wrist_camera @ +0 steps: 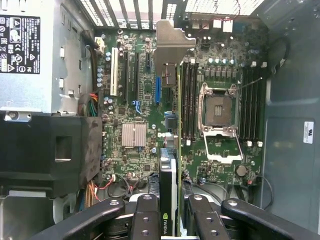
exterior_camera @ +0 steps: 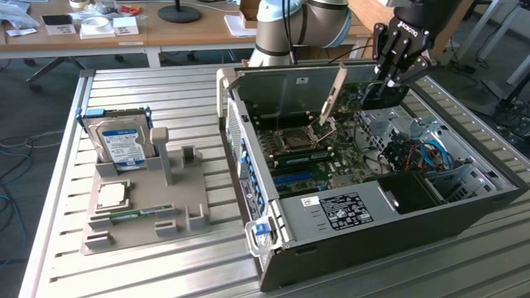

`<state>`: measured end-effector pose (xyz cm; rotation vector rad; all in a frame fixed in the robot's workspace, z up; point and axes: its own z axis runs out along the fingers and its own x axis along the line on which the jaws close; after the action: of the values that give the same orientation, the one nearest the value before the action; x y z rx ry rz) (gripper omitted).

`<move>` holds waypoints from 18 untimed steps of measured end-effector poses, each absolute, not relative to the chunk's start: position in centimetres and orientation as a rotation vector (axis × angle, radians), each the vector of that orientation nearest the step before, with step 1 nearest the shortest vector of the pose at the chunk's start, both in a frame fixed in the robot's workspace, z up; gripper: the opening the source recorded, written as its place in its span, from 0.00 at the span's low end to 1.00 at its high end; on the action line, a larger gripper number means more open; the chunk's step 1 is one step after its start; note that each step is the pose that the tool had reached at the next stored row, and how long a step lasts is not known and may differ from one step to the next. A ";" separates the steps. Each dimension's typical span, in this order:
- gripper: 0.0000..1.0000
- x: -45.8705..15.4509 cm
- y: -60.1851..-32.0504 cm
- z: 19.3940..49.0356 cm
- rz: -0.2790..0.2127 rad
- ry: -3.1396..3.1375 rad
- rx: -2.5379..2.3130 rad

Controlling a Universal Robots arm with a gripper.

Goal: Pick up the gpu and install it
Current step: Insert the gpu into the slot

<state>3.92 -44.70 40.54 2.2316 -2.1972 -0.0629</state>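
Observation:
My gripper (exterior_camera: pixel 391 79) is shut on the gpu (exterior_camera: pixel 368 96), holding it upright on its edge over the open computer case (exterior_camera: pixel 373 242). The card's pale metal bracket (exterior_camera: pixel 334 93) hangs toward the motherboard (exterior_camera: pixel 314 164), near the case's rear wall. In the wrist view the gpu (wrist_camera: pixel 171 150) appears edge-on between my fingers (wrist_camera: pixel 145 220), and its bracket (wrist_camera: pixel 170 45) points at the rear slots. It hovers above the expansion slots (wrist_camera: pixel 158 90), beside the CPU socket (wrist_camera: pixel 220 110), and is apart from the board.
A grey holder (exterior_camera: pixel 141 211) on the exterior view's left carries a hard drive (exterior_camera: pixel 120 146), a CPU (exterior_camera: pixel 112 194) and a RAM stick (exterior_camera: pixel 136 214). Inside the case are a power supply (exterior_camera: pixel 356 208), drive cages (exterior_camera: pixel 451 180) and loose cables (exterior_camera: pixel 426 152). The case stands on a slatted metal table (exterior_camera: pixel 141 93).

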 end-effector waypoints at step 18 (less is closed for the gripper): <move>0.27 2.7 -44.7 40.3 -0.063 -2.198 2.232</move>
<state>2.67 -44.66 40.29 2.2317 -2.1975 -0.0630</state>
